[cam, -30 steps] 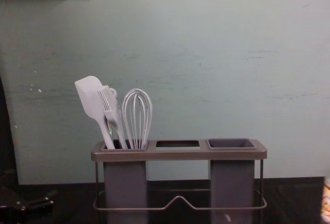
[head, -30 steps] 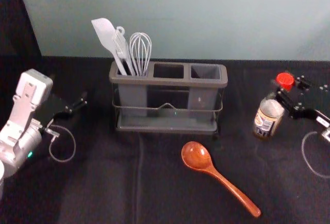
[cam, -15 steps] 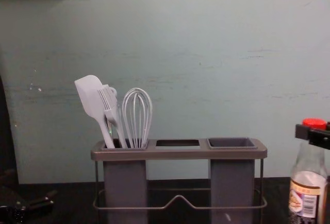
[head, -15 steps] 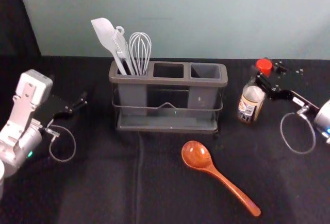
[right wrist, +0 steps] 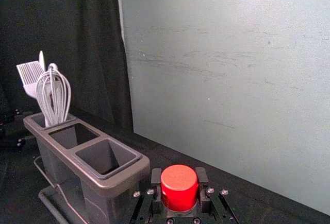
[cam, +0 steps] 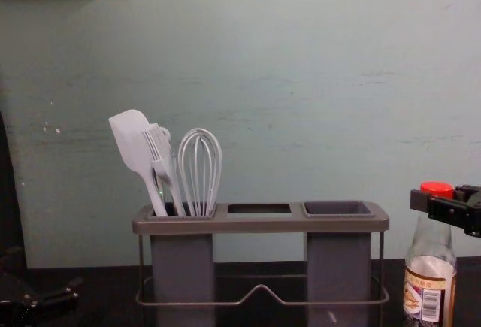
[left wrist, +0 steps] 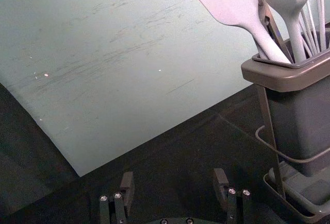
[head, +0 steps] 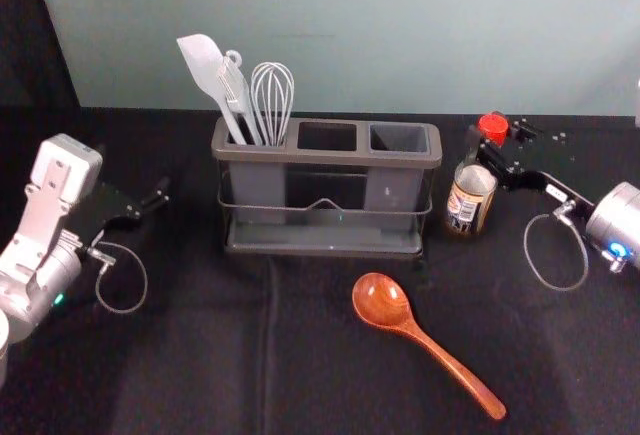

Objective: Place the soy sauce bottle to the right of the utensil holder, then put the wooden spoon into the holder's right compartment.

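Right gripper is clamped on the soy sauce bottle, just right of the utensil holder; hard to tell if its base touches the black cloth. Wooden spoon lies in front, left gripper sits parked wide, greenish wall behind.

The right pincer clasps a red-capped bottle near its top, beside the near end of the utensil holder. A whisk and pastry brush stand in the holder's far compartment; behind hangs a dark curtain.
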Controlling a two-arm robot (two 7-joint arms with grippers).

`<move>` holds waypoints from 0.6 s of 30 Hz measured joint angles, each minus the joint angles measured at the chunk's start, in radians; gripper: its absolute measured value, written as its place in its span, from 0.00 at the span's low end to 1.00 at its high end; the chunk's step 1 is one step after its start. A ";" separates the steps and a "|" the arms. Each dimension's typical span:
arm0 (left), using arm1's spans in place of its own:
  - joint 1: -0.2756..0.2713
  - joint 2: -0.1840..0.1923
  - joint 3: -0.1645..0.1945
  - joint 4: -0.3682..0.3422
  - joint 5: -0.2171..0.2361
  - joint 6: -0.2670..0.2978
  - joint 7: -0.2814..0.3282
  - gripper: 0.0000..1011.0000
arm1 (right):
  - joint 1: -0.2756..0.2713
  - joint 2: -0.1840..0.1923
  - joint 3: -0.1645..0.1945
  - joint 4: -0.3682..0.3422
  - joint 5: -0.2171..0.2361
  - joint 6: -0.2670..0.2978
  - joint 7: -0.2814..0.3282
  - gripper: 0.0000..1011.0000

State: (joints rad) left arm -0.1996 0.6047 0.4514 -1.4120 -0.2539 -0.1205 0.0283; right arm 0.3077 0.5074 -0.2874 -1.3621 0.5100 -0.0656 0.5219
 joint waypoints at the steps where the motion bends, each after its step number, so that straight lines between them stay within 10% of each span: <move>1: 0.000 0.000 0.000 0.000 0.000 0.000 0.000 0.99 | 0.000 -0.001 0.000 0.002 0.000 -0.001 0.001 0.39; 18: 0.000 0.000 0.000 0.000 0.000 0.000 0.000 0.99 | 0.001 -0.012 0.003 0.030 0.001 -0.014 0.019 0.39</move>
State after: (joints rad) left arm -0.1995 0.6047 0.4514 -1.4120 -0.2539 -0.1205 0.0283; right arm 0.3084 0.4956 -0.2843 -1.3326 0.5107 -0.0797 0.5409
